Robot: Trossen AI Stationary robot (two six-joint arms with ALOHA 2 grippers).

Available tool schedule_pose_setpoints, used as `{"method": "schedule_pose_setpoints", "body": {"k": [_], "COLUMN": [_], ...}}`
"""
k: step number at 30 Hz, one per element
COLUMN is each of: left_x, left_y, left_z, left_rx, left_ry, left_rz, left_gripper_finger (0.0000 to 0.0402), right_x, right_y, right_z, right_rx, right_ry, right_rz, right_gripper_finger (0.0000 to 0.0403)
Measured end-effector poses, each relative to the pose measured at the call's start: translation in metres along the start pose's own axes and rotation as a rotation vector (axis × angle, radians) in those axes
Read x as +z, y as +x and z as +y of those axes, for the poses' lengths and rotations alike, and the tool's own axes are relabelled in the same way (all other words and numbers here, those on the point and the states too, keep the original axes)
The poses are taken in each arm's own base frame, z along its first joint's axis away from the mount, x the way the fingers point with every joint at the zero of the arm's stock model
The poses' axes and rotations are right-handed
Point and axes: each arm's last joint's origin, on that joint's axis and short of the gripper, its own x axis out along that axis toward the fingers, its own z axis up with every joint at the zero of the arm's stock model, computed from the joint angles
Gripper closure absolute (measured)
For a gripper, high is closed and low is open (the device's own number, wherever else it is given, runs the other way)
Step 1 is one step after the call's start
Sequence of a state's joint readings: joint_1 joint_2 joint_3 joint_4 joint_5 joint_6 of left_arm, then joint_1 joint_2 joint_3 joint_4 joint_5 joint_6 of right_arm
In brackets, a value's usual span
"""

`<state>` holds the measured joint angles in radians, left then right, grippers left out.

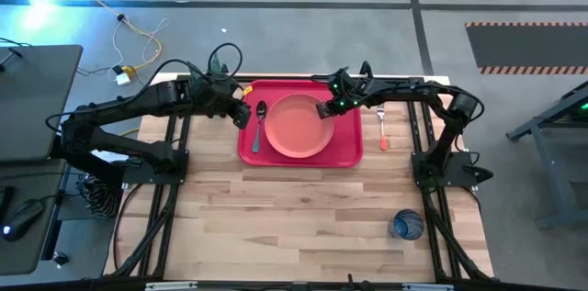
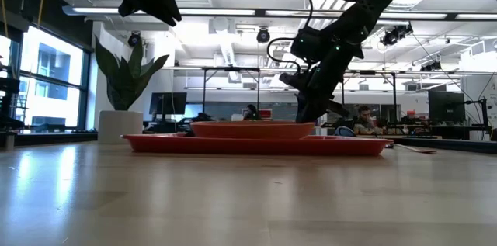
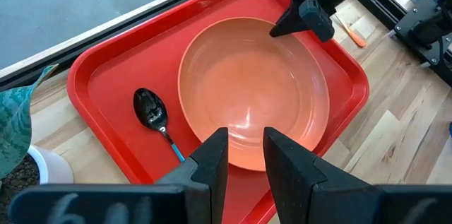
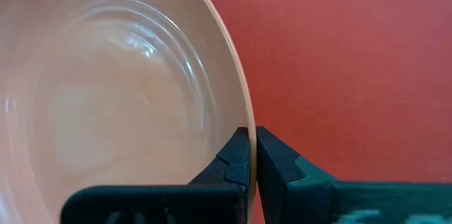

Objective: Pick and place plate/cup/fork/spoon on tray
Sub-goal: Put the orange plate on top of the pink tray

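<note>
Wooden table (image 1: 303,208), spoon (image 1: 259,126) lengthwise on tray (image 1: 347,153), right hand (image 1: 327,110) pinching plate (image 1: 296,128) rim, left hand (image 1: 243,113) parted.

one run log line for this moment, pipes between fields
right tool shut on plate rim, plate on tray | left tool open, raised, empty | spoon on tray | fork, cup on table

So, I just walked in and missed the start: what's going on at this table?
The right gripper is shut on the rim of the plate, which sits on the tray. The spoon already lies on the tray beside the plate. The left gripper hovers above the tray's left side, open and holding nothing. The fork lies on the table right of the tray, and the cup stands near the table's front right.
</note>
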<state>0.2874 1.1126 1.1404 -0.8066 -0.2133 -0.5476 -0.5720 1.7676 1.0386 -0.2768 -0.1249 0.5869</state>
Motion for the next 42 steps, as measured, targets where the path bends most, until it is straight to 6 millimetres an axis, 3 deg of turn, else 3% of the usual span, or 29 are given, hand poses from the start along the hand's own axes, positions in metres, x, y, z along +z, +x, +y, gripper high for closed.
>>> {"method": "schedule_pose_setpoints", "body": {"k": [18,30,42], "left_x": [0.0000,0.0000,-0.0001], "left_y": [0.0000,0.0000,0.0001], "left_z": [0.0000,0.0000,0.0000], "left_rx": [0.000,0.000,0.000], "left_ry": [-0.001,0.000,0.002], "left_rz": [0.000,0.000,0.001], "left_gripper_finger": [0.0319,0.0319,0.0319], "right_x": [-0.0002,0.0000,0.0025], "right_y": [-0.0001,-0.0005,-0.0079], "right_z": [-0.0001,0.0000,0.0012], "right_rx": [-0.002,-0.001,0.012], "right_ry": [-0.011,0.016,0.043], "right_rz": [0.001,0.000,-0.018], "right_gripper_finger": [0.0401,0.0338,0.0334]}}
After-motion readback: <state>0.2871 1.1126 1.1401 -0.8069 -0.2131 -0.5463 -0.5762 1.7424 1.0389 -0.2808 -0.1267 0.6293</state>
